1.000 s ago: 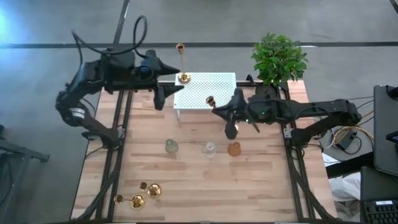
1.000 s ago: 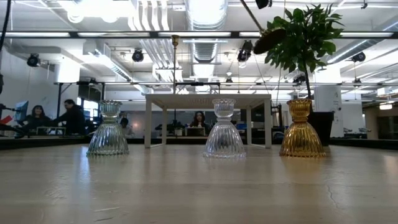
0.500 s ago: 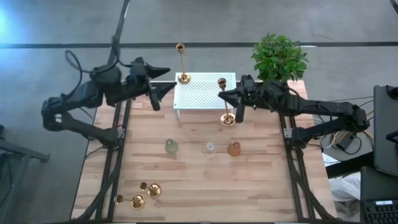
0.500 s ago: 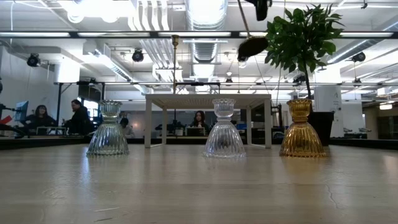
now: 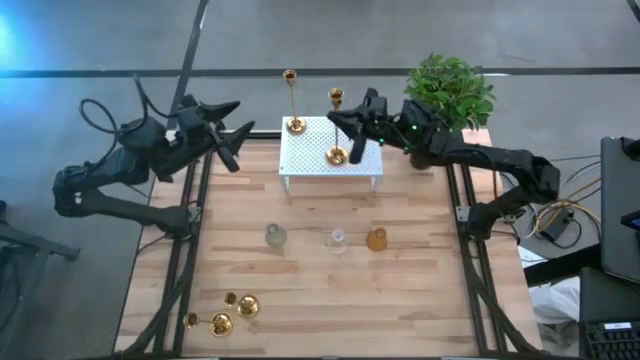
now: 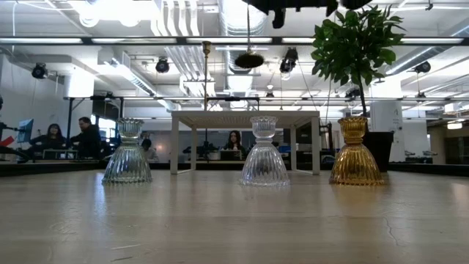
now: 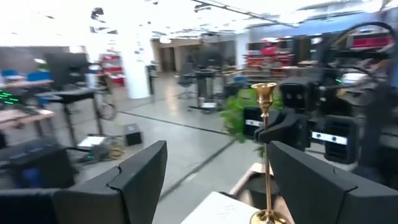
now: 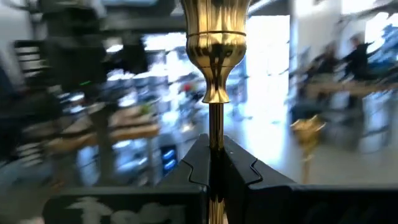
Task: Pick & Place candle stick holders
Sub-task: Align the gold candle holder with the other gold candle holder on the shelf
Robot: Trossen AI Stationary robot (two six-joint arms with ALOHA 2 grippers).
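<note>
A gold candle stick holder (image 5: 337, 128) hangs upright over the white perforated stand (image 5: 318, 158), with my right gripper (image 5: 350, 122) shut on its stem. A second holder (image 5: 292, 100) stands by its round base on the stand's far left corner. Two more (image 5: 232, 314) stand upright at the table's near left. My left gripper (image 5: 237, 130) stands open and holds nothing, off the table's far left corner; the left wrist view shows the gap between its fingers (image 7: 217, 186). My right gripper pinches the thin stem (image 8: 216, 140) between its two fingers, a little below the top cup. The fingers lie about level, come from the table's right and cross the stem. The holder hangs upright, its round base (image 6: 249, 60) lifted clear above the stand.
Three ribbed glass holders stand in a row across the table's middle: one greenish (image 5: 276, 235), one clear (image 5: 337, 238), one amber (image 5: 376, 239). A potted plant (image 5: 448, 90) stands at the far right corner, just behind my right arm. People sit at desks beyond the table.
My right gripper has carried its candle stick holder from in front of the stand toward the table's far edge and a little left, over the stand, and the holder has come upright. My left gripper has drawn back toward the table's left edge and sunk, staying open.
</note>
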